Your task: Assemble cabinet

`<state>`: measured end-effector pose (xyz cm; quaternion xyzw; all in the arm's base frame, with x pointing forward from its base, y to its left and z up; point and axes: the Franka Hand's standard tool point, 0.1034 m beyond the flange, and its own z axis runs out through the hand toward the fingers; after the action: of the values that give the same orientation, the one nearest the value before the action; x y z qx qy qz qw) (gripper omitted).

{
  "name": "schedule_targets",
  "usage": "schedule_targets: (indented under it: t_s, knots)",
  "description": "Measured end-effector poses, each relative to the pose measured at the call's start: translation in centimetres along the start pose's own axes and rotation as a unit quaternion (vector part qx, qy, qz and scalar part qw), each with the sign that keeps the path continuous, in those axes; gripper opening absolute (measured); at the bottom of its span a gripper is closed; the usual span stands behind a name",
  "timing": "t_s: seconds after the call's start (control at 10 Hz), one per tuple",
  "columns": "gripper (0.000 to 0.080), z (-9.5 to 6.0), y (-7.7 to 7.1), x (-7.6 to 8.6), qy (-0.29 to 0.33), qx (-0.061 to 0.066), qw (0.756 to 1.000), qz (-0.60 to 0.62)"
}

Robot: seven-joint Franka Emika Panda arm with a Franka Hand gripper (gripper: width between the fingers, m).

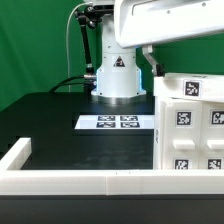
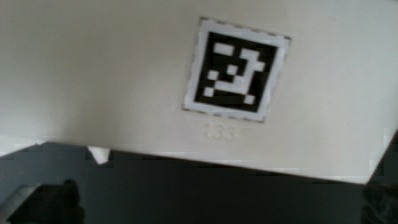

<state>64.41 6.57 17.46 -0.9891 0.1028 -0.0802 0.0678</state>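
You are hovering close over the cabinet [image 1: 190,125], its tagged white face filling the wrist view straight ahead, and the gripper's jaws are standing open.

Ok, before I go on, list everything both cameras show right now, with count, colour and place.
cabinet: one, white with square black-and-white tags, on the table at the exterior view's right; the wrist view shows a white tagged face close up, probably the same piece.
marker board: one, flat white with four tags, on the table in front of the robot base.
border wall: one, long low white, along the table's near edge and up the exterior view's left.
table: one, black.
backdrop: green, behind the table.
robot arm: one, white; base behind the marker board, upper part reaching over the cabinet; the jaws are open.
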Motion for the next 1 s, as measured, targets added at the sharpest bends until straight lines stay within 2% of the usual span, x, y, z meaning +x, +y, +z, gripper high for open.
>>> schedule_targets:
  t_s: [0.2, 0.6, 0.8, 1.0]
  knots:
    - [0.0796, 0.0, 0.1, -0.4, -0.018, -0.009, 0.995, -0.097]
    - [0.0796, 0.0, 0.8, -0.4, -0.03, -0.012, 0.98, -0.199]
    - [0.0796, 0.0, 1.0, -0.4, -0.033, -0.02, 0.963, -0.268]
    - [0.0796, 0.0, 0.3, -1.0, -0.04, -0.023, 0.938, -0.344]
